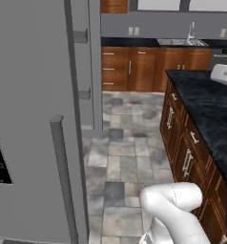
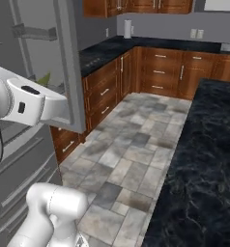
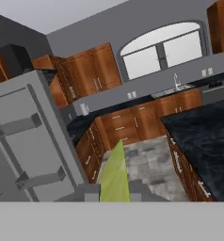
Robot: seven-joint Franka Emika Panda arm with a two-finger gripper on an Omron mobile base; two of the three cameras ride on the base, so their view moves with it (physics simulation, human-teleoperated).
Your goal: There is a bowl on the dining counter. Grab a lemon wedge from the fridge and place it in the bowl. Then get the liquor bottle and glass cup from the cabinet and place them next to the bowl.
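Nearest the hand camera, the gripper (image 3: 115,196) is pinching the lemon wedge (image 3: 115,176) — its dark fingers (image 3: 91,197) are sitting narrow on either side of the yellow-green sliver, which is rising from 6 o'clock toward the middle of the hand view. Judging by that, the robot is working the first leg of the task: the wedge is out of the fridge (image 1: 34,119) and is being carried, not yet placed.

Just beyond, the fridge is standing with a door swung open; in the hand view its grey door shelves are showing at 9 o'clock, and in the left base view another open door with its black panel is filling 9 o'clock. The dining counter (image 1: 206,102) is running along 3 o'clock in the left base view, and in the right base view it is lying at 4 o'clock.

The next move probably calls for swinging or driving toward that counter and finding the bowl — it is lying outside these frames. A pale rounded part of the robot at 2 o'clock in front of the counter is cut off by the edge. The far cabinet (image 1: 134,66) doors are closed, so bottle and cup are hidden.
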